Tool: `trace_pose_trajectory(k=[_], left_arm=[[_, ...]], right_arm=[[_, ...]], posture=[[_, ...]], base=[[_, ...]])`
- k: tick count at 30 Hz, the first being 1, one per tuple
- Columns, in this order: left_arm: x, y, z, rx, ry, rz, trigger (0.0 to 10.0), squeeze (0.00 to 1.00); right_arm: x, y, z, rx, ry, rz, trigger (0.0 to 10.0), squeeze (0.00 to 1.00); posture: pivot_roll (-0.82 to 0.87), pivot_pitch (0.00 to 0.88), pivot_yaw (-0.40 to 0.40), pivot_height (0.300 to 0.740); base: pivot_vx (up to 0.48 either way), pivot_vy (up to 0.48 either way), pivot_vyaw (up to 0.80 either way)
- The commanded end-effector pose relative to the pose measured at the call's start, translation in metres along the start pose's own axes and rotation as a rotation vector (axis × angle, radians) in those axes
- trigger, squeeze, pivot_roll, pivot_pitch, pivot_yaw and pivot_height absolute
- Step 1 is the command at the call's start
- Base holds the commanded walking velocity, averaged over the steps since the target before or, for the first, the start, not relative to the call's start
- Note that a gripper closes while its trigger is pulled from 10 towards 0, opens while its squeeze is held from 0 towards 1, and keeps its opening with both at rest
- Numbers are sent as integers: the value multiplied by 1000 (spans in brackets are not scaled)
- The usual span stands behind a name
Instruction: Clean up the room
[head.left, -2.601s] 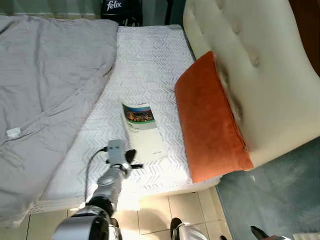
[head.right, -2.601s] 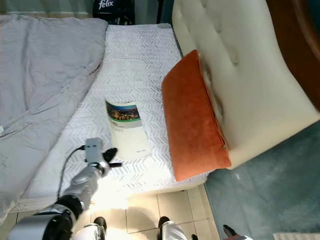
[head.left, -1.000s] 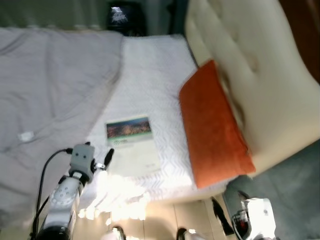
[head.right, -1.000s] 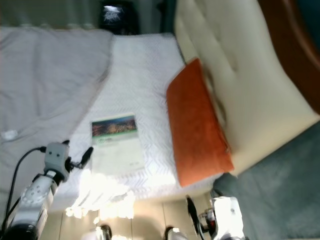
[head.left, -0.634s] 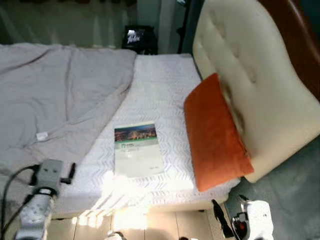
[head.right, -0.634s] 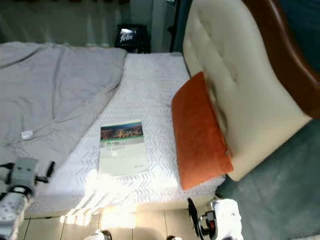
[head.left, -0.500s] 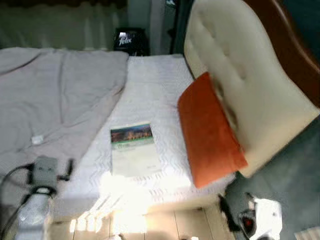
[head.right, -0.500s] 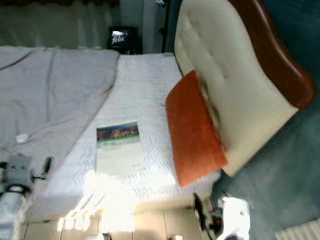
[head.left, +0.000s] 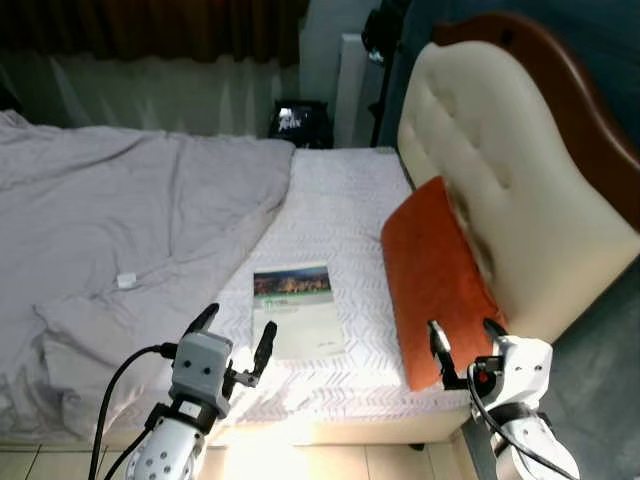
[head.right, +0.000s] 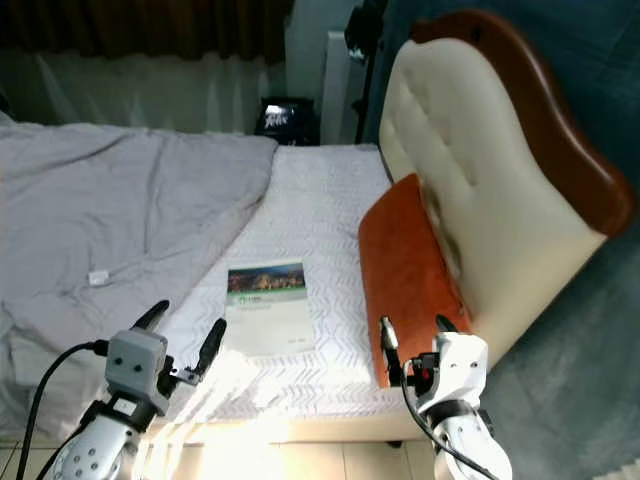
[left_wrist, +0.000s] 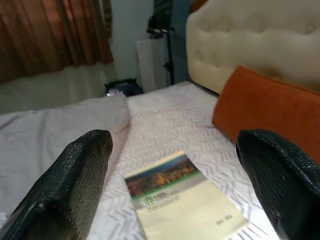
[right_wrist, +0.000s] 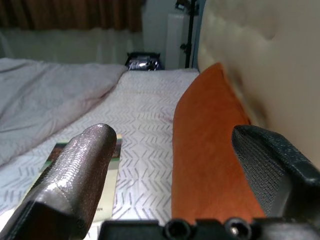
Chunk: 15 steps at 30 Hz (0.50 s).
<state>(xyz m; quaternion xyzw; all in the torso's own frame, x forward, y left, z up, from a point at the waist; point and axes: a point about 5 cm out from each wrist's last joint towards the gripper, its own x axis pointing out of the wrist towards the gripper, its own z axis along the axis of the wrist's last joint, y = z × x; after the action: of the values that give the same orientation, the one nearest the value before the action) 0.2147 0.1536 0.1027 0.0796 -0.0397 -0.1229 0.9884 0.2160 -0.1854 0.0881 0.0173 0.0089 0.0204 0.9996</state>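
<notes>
**Both grippers open before the bed, one booklet on the sheet**

The left gripper (head.left: 234, 335) holds its two black fingers spread wide and empty, near the mattress edge; the right gripper (head.left: 462, 340) is likewise spread, just before the orange pillow (head.left: 432, 275). Between them lies one booklet (head.left: 296, 308), flat on the white patterned sheet (head.left: 335, 205): pale cover, a dark photograph across its far end, long axis running away from the robot. One grey duvet (head.left: 120, 220) lies left, one cream headboard (head.left: 500, 170) right.
</notes>
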Motion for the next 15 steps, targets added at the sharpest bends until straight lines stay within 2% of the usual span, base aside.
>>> trace_pose_trajectory(k=[1, 9, 15], left_arm=[[2, 9, -8, -19, 49, 39, 10000, 0], [3, 17, -19, -63, 129, 58, 10000, 0], [11, 22, -22, -40, 153, 41, 10000, 0]], right_arm=[[2, -4, 4, 27, -33, -28, 10000, 0], [4, -6, 1, -26, -22, -11, 10000, 0], [1, -2, -9, -45, 19, 24, 10000, 0]], posture=[[64, 0, -66, 740], [46, 0, -63, 740], [35, 0, -57, 740]], base=[[439, 0, 0], [450, 0, 0], [454, 0, 0]])
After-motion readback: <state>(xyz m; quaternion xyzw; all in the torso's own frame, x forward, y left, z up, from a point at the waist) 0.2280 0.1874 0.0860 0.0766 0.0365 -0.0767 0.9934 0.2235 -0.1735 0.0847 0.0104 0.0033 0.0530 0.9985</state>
